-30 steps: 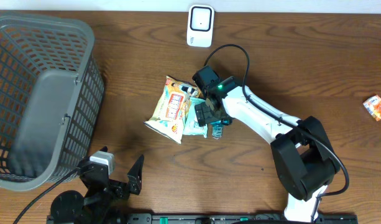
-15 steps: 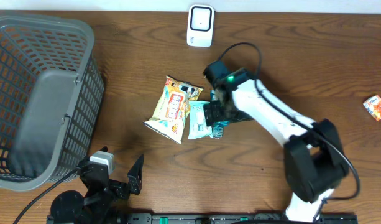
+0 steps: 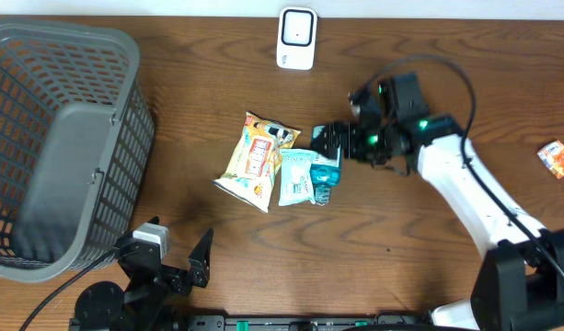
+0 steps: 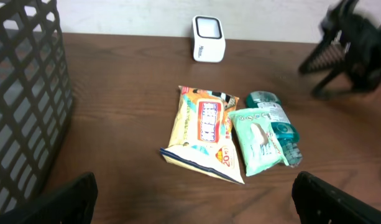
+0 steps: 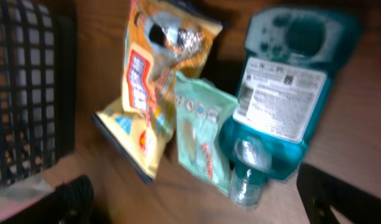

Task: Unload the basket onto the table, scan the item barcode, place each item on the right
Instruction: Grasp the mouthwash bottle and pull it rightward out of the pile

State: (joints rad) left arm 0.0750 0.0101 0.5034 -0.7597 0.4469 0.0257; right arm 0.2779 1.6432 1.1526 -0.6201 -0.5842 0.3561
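Note:
Three items lie together mid-table: a yellow snack bag (image 3: 254,161) (image 4: 202,132) (image 5: 154,81), a mint-green wipes pack (image 3: 295,177) (image 4: 257,140) (image 5: 199,134) and a teal bottle (image 3: 326,173) (image 4: 278,118) (image 5: 283,106) with its white label facing up. The white scanner (image 3: 297,39) (image 4: 209,38) stands at the far edge. My right gripper (image 3: 331,142) (image 5: 202,211) hovers over the bottle, open and empty. My left gripper (image 3: 176,256) (image 4: 193,211) is open and empty near the front edge, well short of the items.
A large grey mesh basket (image 3: 61,138) (image 4: 22,93) (image 5: 22,93) fills the left side. A small orange packet (image 3: 557,158) lies at the far right. The right arm (image 3: 466,184) (image 4: 352,43) stretches in from the right.
The right arm has risen higher over the bottle, with its gripper still open and empty. The left arm has stayed still.

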